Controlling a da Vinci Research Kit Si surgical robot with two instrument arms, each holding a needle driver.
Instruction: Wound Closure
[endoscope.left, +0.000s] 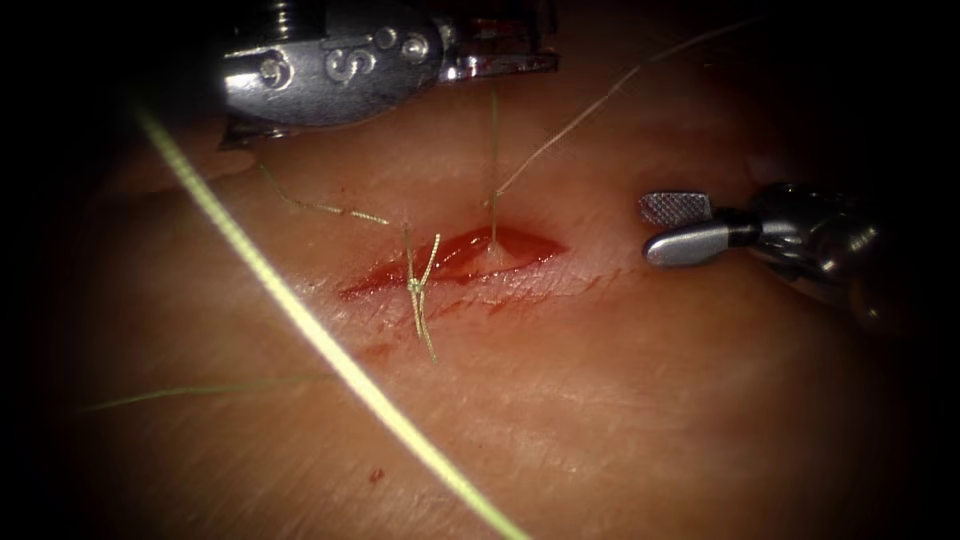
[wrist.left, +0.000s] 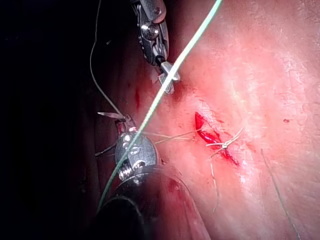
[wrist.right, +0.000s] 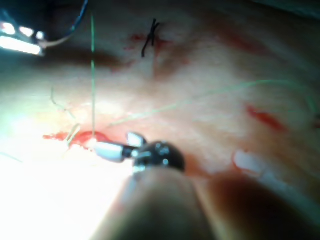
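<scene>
The cut (endoscope.left: 470, 255) lies red and open across the tissue (endoscope.left: 620, 400). A tied stitch (endoscope.left: 415, 287) with short cut ends crosses its left part. My left tool (endoscope.left: 500, 60) hovers above the cut, jaws shut on the needle (wrist.left: 107, 115), whose short silver point sticks out of them, clear of the tissue. Thread (endoscope.left: 493, 160) rises straight from the cut's middle to those jaws. A second strand (endoscope.left: 600, 95) runs off to the upper right. My right tool (endoscope.left: 672, 228) rests right of the cut, jaws open and holding nothing; it is also seen as the right tool (wrist.right: 117, 145).
A thick pale-green thread (endoscope.left: 300, 320) passes close in front, slanting from upper left to lower middle. A thin strand (endoscope.left: 200, 390) lies on the tissue at lower left. Red fluid streaks the lower lip of the cut. An older dark stitch (wrist.right: 149, 37) sits farther away.
</scene>
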